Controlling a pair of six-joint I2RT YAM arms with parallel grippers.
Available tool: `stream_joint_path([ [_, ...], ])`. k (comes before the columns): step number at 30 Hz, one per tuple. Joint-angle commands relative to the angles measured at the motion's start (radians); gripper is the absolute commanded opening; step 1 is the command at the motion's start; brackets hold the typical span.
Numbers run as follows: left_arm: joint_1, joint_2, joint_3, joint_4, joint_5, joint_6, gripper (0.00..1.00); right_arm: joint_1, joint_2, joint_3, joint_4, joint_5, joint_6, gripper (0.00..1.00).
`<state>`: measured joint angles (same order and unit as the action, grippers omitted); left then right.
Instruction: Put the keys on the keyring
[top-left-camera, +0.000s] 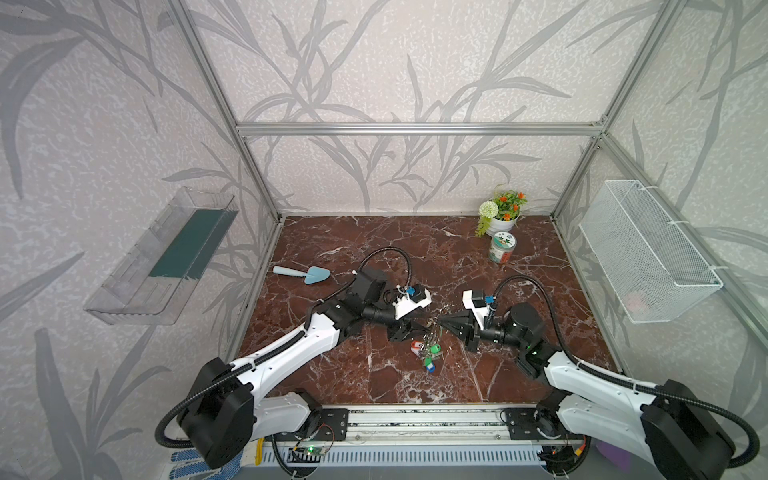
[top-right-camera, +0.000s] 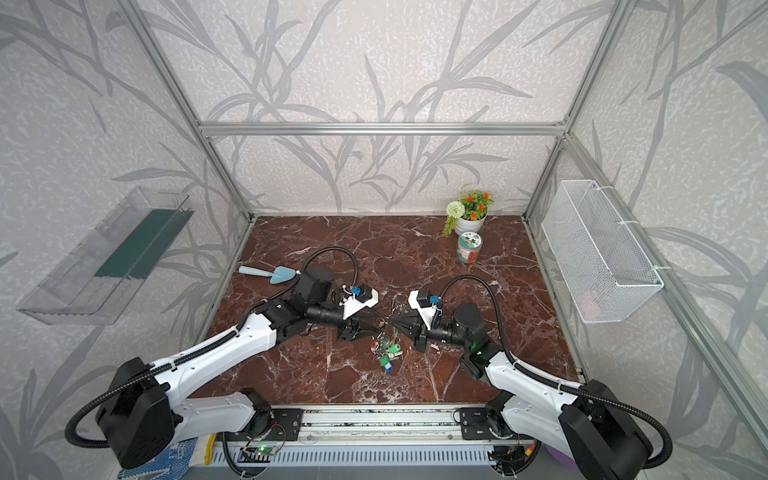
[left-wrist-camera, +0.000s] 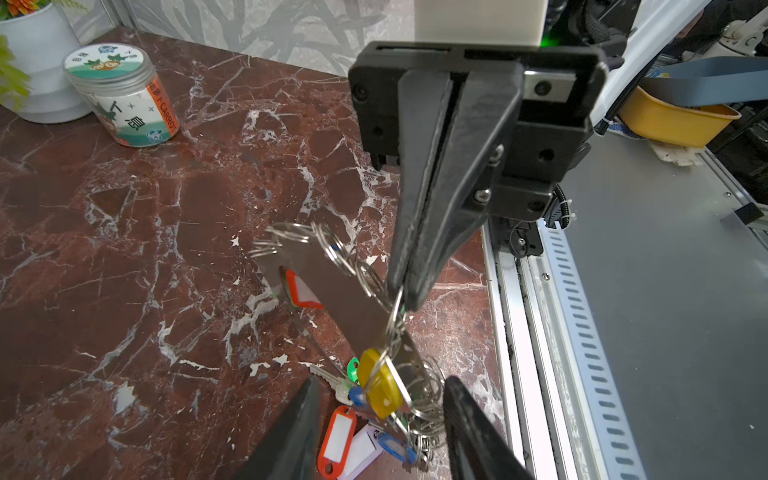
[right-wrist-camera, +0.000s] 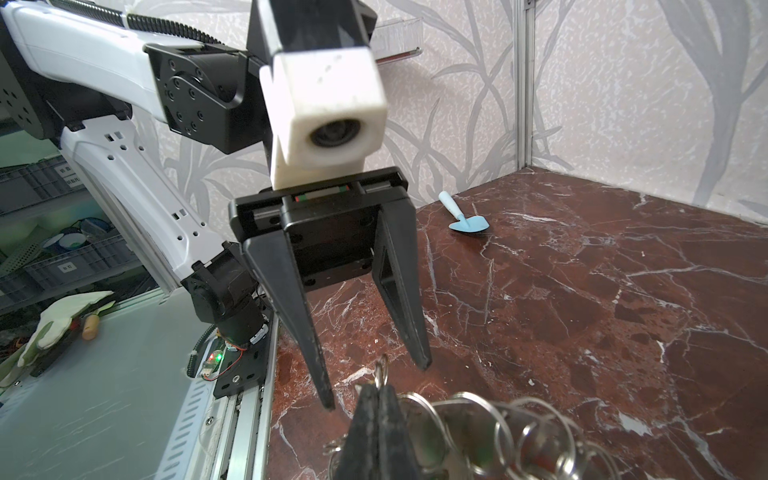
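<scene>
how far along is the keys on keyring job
Possibly done: the keys, yellow tag showing, hang on or against the keyring; whether they are threaded is unclear. In hand: the right gripper is shut on the keyring, holding one end up. Left, probably: withdraw the open left gripper and set the keyring down.

A pale blue trowel (top-left-camera: 303, 274) lies at the far left of the red-brown marble tabletop (top-left-camera: 374, 245). In the far right corner stands a white flowerpot (top-left-camera: 503, 224) with orange and white blooms, a lidded printed jar (top-left-camera: 502, 248) just nearer. A clear plastic shelf (top-left-camera: 162, 257) hangs on the left wall and a white wire basket (top-left-camera: 648, 253) on the right wall.
</scene>
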<state>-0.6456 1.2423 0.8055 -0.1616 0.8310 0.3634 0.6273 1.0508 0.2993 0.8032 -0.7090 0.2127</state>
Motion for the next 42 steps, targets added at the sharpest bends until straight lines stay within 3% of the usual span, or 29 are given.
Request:
stream_joint_path([
  [1,0.003,0.003,0.023,0.012,0.009,0.039,0.37,0.005,-0.005,0.011,0.087,-0.023,0.008,0.00],
  [3,0.003,0.008,0.028,0.011,0.011,0.034,0.27,0.006,-0.001,0.012,0.088,-0.024,0.008,0.00],
  [11,0.003,0.006,0.029,0.017,0.037,0.022,0.17,0.005,0.000,0.014,0.084,-0.026,0.008,0.00],
  [17,0.004,0.025,0.042,0.002,0.040,0.008,0.00,0.005,0.000,0.015,0.086,-0.029,0.012,0.00],
  [42,-0.036,0.164,0.158,-0.081,0.048,-0.045,0.00,0.006,0.005,0.012,0.099,-0.033,0.016,0.00],
])
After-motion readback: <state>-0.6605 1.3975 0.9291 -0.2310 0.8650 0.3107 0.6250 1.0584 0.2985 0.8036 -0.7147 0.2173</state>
